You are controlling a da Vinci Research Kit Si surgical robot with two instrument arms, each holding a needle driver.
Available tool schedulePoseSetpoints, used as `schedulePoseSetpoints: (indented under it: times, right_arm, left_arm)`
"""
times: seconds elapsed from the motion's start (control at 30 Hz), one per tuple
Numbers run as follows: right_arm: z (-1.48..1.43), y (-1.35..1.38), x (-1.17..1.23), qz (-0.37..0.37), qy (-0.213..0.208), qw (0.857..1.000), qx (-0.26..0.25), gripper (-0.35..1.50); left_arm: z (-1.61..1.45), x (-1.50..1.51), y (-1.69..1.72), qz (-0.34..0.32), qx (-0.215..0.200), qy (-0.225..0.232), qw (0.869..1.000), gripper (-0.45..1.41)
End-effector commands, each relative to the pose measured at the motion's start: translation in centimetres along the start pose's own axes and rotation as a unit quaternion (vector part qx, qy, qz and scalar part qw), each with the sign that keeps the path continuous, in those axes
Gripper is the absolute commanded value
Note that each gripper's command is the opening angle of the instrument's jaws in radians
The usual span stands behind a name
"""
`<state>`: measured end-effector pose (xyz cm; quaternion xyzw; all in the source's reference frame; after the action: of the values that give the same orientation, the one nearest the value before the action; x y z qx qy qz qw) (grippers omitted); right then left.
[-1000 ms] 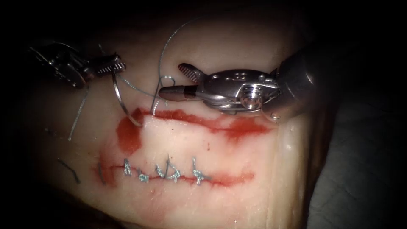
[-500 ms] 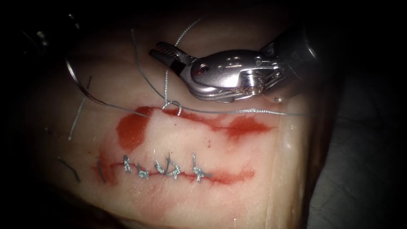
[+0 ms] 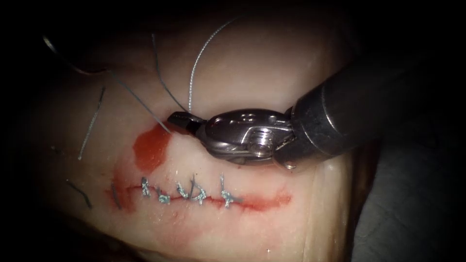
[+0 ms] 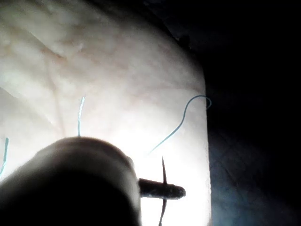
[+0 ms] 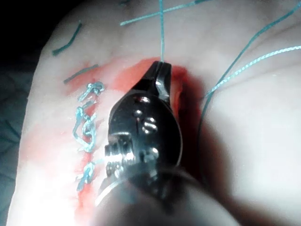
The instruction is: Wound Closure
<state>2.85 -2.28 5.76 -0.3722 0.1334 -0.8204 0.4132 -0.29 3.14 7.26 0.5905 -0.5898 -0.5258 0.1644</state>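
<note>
The right tool (image 3: 177, 118) lies across the centre of the endoscope frame, entering from the right, its jaws closed together on the thread (image 3: 194, 73) at the upper cut (image 3: 167, 130). The tip rests at the left end of that cut, just above the patch of red fluid (image 3: 150, 151).

From the tip, 2 strands of thread rise to the upper centre and another runs toward the upper left.

The needle (image 3: 51, 44) shows as a thin curved arc at the upper left edge, clear of the tissue (image 3: 272, 63).

In the left wrist view, the left tool (image 4: 162, 190) holds the needle crosswise in clamped jaws.

The lower cut (image 3: 194, 196) carries 4 knotted stitches (image 3: 191, 191). Cut ends of thread (image 3: 90, 123) lie on the tissue at left.
</note>
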Motion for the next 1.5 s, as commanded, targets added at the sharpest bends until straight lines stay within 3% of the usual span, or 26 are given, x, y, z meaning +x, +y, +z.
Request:
schedulePoseSetpoints:
  times: [0.03,0.33,0.73,1.37,1.5]
  right_arm:
    - [0.16,0.02,0.11,0.001,0.011,1.000,0.001,-0.35]
    - [0.15,0.04,0.31,0.025,0.059,0.998,0.003,-0.35]
    - [0.17,0.09,0.57,0.043,0.113,0.993,0.013,-0.35]
    - [0.12,0.19,0.64,0.063,0.134,0.989,0.016,-0.35]
    - [0.09,0.18,0.56,0.065,0.117,0.990,0.030,-0.35]
  left_arm:
    - [0.03,-0.05,0.02,0.012,-0.001,0.002,1.000,-0.45]
    - [0.00,-0.11,-0.41,0.090,0.000,-0.004,0.996,-0.45]
    - [0.01,-0.07,-0.81,0.120,0.002,-0.005,0.993,-0.45]
    - [-0.15,-0.15,-1.58,0.255,-0.001,-0.065,0.965,-0.45]
    - [-0.12,-0.13,-1.38,0.257,0.000,-0.058,0.965,-0.45]
